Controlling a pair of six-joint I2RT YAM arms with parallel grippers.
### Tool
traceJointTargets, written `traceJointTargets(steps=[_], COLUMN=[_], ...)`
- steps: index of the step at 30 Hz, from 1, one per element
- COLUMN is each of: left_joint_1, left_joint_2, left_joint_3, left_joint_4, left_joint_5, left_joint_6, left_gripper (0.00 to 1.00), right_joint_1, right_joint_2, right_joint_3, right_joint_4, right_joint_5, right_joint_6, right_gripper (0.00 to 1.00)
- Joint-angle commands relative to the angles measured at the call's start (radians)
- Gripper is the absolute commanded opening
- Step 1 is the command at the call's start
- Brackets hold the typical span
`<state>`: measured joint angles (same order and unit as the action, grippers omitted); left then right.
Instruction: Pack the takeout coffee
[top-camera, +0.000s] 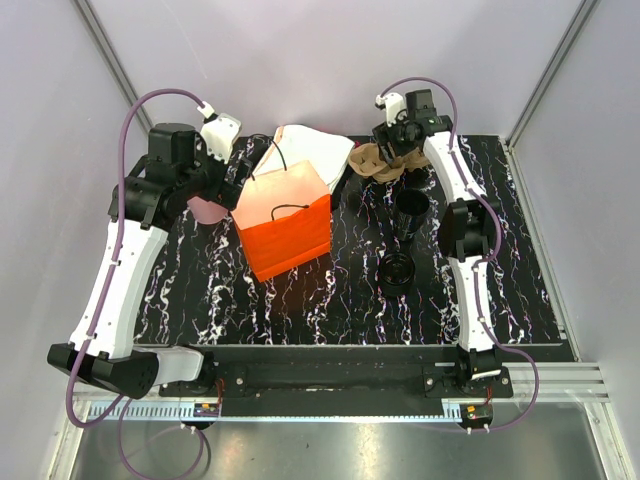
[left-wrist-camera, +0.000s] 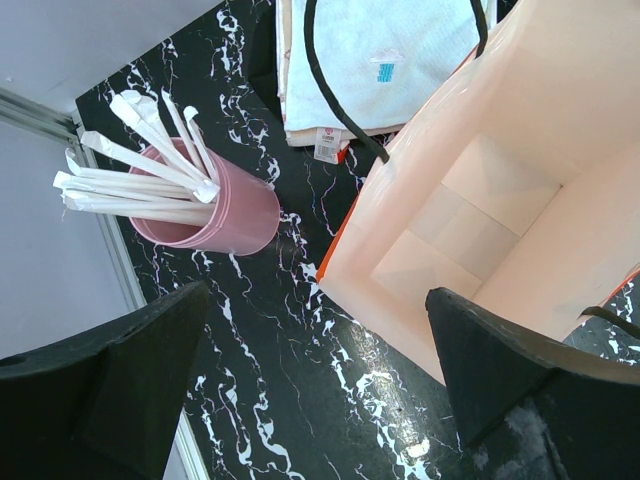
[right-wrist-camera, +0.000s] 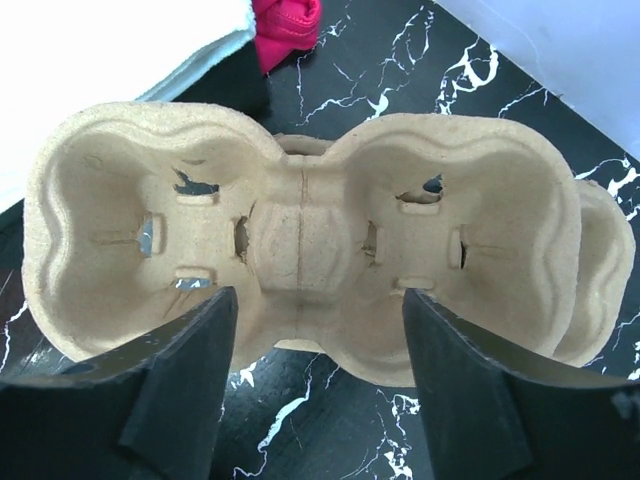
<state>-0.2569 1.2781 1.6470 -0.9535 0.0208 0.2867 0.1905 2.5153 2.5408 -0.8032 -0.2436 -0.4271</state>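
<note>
Both tools are gaping, left tool (left-wrist-camera: 318, 295) by bag (left-wrist-camera: 480, 210).
Right tool (right-wrist-camera: 318, 300) is hovering over tray (right-wrist-camera: 300, 220), seemingly setting it; tray is needing a grip next.

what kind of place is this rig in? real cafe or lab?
Most likely a lab test cell, not a cafe: plain panel walls enclose a black marbled tabletop, with staged takeout props on it: an orange paper bag, a cardboard cup tray and a pink cup of stirrers.
</note>
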Motion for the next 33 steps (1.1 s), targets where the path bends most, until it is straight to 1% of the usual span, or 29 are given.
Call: traceJointTargets(steps=[1,8,15,20,21,24,29,33], left_joint_1=[0.005,0.011,0.018,0.022,0.022,0.024,0.028,0.030], left_joint_2=[-0.029,-0.036,-0.037,-0.034,-0.034,-0.034,-0.043,-0.046], left_joint_3=[0.005,-0.004,-0.007,-0.012,-0.012,-0.013,-0.016,-0.019], left_joint_4=[0.015,0.016,0.018,0.021,0.021,0.021,0.021,0.022], left_joint_5=[0.022,0.027,0.028,0.028,0.030,0.030,0.033,0.037], left_joint_6=[-0.014,-0.015,-0.015,-0.015,-0.017,-0.015,-0.018,-0.017], left_gripper=[0.99,0.99,0.99,0.99,0.99,0.99,0.99,0.99], right_joint_1=[0.023,0.026,0.026,0.026,0.026,0.026,0.026,0.018], right_joint_2=[0.011,0.059,0.074,0.074,0.074,0.066,0.028,-0.026], right_joint_3=[0.061,0.110,0.095,0.087,0.093,0.099,0.092,0.065], right_joint_4=[-0.025,-0.002,0.004,0.006,0.006,0.010,0.028,0.059], right_joint_5=[0.020,0.015,0.009,0.001,-0.002,-0.006,0.016,0.075], right_joint_6=[-0.021,-0.024,-0.022,-0.024,-0.021,-0.009,0.008,0.017], right_gripper=[0.76,0.78,0.73,0.64,0.59,0.49,0.47,0.47])
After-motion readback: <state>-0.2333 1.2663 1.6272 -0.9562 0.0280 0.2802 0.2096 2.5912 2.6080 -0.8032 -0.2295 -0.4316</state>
